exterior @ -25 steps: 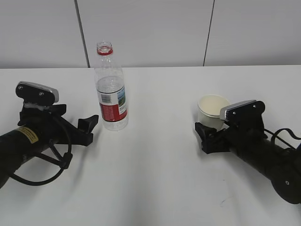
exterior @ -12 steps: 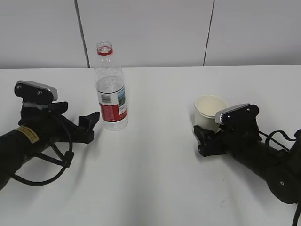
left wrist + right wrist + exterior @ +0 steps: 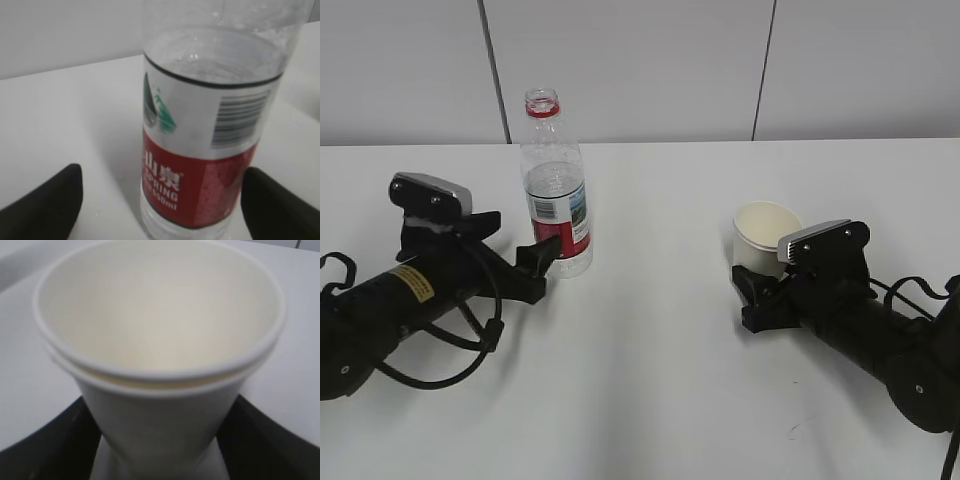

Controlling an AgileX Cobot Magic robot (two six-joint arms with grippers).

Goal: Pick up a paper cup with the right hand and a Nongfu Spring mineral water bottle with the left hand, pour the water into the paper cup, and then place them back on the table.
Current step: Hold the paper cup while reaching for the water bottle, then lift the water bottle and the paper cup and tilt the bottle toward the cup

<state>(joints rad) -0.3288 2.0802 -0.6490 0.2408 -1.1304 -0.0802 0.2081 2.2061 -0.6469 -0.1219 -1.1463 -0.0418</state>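
Between the spread fingers of the left hand [image 3: 542, 258] the Nongfu Spring mineral water bottle [image 3: 556, 190] is framed: in the left wrist view one black fingertip [image 3: 47, 207] is seen at each lower corner, with white table showing between each tip and the bottle [image 3: 210, 130], so the jaws are wide apart and nothing is gripped. The bottle is set upright and uncapped on the table [image 3: 650, 400], red neck ring at top, red-and-white label with barcode and small landscape picture facing the wrist camera; the water [image 3: 215, 60] is seen level with the label's upper edge. A yellow sticker is carried on the left arm. At the right hand [image 3: 752, 292] the paper cup [image 3: 766, 238] is recorded upright between the dark fingers [image 3: 60, 450], which lie low on either side of its tapering wall [image 3: 160, 435]; whether the wall is touched cannot be told. The cup's cream interior appears dry.
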